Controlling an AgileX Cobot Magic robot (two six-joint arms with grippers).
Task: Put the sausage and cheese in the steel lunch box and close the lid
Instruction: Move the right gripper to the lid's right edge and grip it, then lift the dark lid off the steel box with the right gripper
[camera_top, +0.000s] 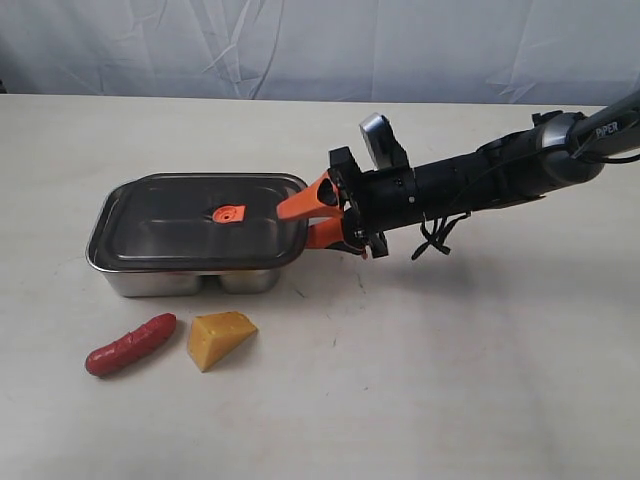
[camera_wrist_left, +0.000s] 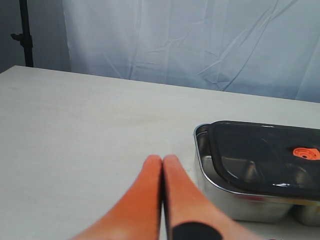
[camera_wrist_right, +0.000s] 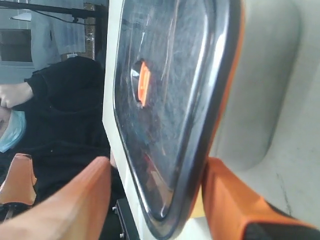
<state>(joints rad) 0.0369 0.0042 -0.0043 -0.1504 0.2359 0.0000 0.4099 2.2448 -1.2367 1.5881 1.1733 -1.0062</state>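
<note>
The right arm (camera_top: 470, 185) is showing a black cylindrical casing, with white "PiPER" lettering (camera_top: 608, 130) near a grey joint and thin black cables (camera_top: 437, 240) looping beneath. The right hand (camera_top: 297, 226) and left hand (camera_wrist_left: 161, 161) are showing smooth, tapered orange fingers, black at their bases.

One sausage (camera_top: 130, 344), one cheese (camera_top: 220, 338), one lunch box (camera_top: 180, 281), one lid (camera_top: 165, 225)
</note>
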